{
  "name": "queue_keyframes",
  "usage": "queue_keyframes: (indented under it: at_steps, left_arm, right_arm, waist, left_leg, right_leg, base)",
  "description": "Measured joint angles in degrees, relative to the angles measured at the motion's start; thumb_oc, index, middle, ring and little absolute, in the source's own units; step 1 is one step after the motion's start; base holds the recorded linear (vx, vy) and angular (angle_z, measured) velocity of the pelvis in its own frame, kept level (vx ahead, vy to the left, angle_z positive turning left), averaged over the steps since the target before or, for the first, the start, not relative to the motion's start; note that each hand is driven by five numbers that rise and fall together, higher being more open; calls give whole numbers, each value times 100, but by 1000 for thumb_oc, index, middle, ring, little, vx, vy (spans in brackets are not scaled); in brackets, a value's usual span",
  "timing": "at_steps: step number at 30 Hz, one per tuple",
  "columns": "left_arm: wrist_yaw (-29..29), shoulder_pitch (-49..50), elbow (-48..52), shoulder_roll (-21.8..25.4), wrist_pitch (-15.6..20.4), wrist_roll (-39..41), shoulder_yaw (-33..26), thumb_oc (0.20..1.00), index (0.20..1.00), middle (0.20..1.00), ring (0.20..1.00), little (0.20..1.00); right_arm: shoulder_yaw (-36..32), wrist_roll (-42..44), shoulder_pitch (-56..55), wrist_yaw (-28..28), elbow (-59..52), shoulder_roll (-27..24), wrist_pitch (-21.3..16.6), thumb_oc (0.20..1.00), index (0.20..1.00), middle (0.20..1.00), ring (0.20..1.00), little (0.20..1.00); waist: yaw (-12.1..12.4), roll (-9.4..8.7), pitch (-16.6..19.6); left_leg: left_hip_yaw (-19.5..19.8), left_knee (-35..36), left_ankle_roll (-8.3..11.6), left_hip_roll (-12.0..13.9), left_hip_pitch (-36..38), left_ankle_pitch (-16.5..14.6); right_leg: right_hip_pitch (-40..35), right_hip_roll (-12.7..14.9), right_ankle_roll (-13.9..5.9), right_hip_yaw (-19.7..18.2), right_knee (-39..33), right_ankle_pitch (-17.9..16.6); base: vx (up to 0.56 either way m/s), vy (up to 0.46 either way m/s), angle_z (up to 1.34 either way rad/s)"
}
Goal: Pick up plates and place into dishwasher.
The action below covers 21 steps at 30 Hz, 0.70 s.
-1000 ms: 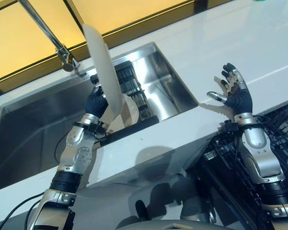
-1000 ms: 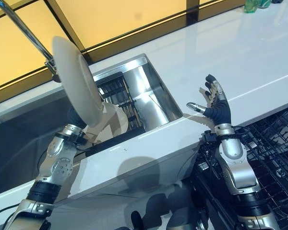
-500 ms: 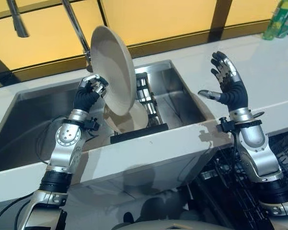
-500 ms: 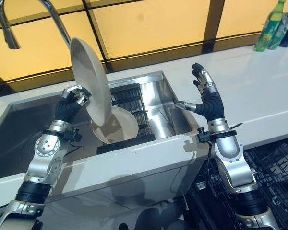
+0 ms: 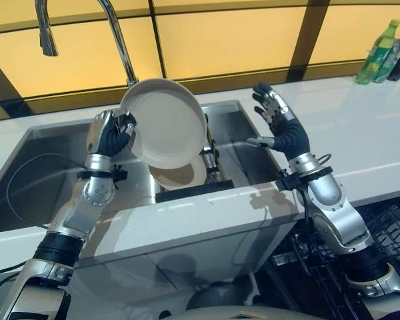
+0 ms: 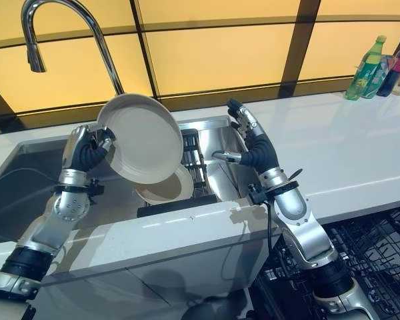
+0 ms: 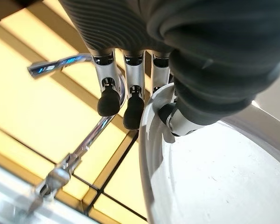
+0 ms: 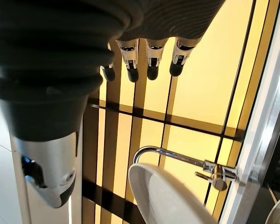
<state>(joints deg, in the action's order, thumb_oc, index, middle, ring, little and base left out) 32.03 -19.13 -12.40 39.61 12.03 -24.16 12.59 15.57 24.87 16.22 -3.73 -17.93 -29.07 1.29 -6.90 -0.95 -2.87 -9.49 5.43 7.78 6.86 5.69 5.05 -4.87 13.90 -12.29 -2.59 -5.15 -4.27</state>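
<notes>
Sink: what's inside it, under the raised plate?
In the sink, a second plate leans in a dark rack. The raised plate, pinched at its rim by the left hand, covers that plate's upper part and much of the rack.

Above the sink (image 5: 47, 180), the left hand (image 5: 105, 135) is gripping a raised plate (image 5: 165, 123) by its rim, and the plate is taking up the air over the sink's middle. The faucet (image 5: 113, 37) is arching just behind it, narrowing the way along the back edge. A second plate (image 5: 180, 176) and a dark rack (image 5: 210, 150) are occupying the sink's right part. The right hand (image 5: 280, 127), fingers spread, is hovering over the sink's right edge. The worktop (image 5: 360, 127) is lying bare up to the bottles (image 5: 380, 60) at its far right corner.
</notes>
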Motion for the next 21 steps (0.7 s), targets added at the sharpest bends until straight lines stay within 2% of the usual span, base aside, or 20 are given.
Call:
queue_keyframes:
  at_steps: [5,7,13,21]
  left_arm:
    - [500,-180,-2,42,-289,-621,593,200,200,200,200,200]
    - [620,-274,-1,40,-340,-666,807,200,200,200,200,200]
    - [864,-586,-57,36,-518,-779,1215,200,200,200,200,200]
    - [916,-673,6,-255,-495,-777,1369,200,200,200,200,200]
  right_arm:
    - [584,726,9,-193,253,379,758,1000,1000,1000,1000,1000]
    - [915,860,28,-310,386,472,930,1000,1000,1000,1000,1000]
    - [1135,1495,163,-1172,837,840,1127,1000,1000,1000,1000,1000]
    - [1443,1626,227,-1447,1067,1159,1143,1000,1000,1000,1000,1000]
  waist:
    - [6,-37,61]
    - [16,-40,82]
    - [59,-90,153]
    - [219,-110,258]
  left_leg:
    - [-4,1,14,20,65,-11]
    - [-1,0,16,27,68,-12]
    - [1,-1,17,38,73,-12]
    - [42,-2,20,43,74,-14]
  right_leg:
    - [-66,-18,14,0,-2,8]
    - [-77,-25,16,1,-2,9]
    - [-80,-41,20,1,0,11]
    - [-115,-44,38,42,-2,23]
  base:
    - [-12,-26,0]
    - [0,0,0]
    - [0,0,0]
    - [19,15,2]
